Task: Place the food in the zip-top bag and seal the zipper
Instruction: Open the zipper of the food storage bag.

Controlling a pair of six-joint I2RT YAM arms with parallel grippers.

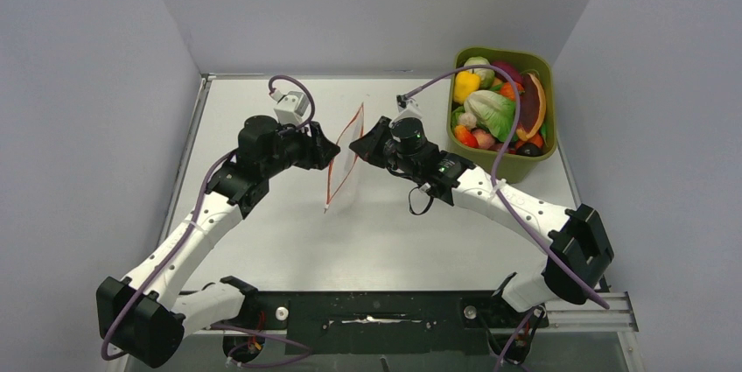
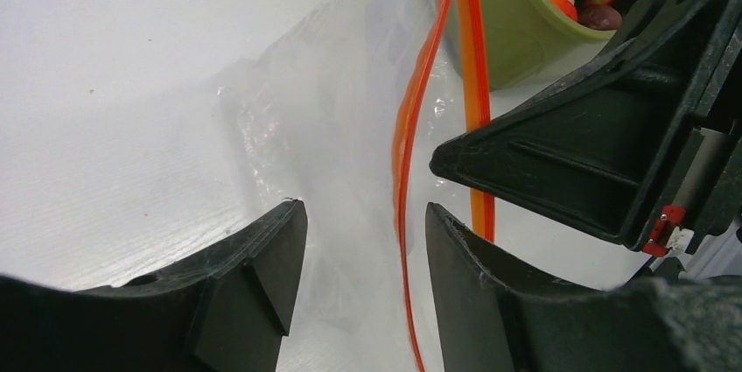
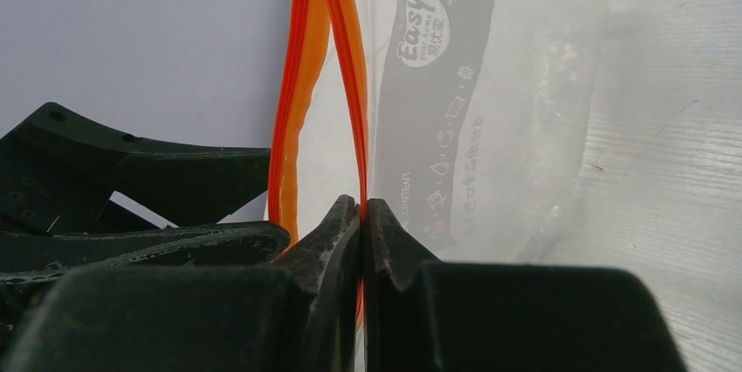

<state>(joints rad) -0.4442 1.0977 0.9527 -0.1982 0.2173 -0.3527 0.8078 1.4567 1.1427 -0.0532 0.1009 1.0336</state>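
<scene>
Right tool (image 3: 361, 212) clamped on zipper (image 3: 348, 74) of bag (image 1: 346, 162); left tool (image 2: 366, 228) apart, zipper between. Food (image 1: 494, 109) in tub (image 1: 512, 167) at bag's two o'clock.

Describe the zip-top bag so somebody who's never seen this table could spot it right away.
On the white table, look to the middle, where the two arms meet. Held up between the left gripper and right gripper is the zip-top bag: thin clear plastic. Unlike the olive-green tub at the right, it is see-through with an orange-red zipper along its edge.
</scene>
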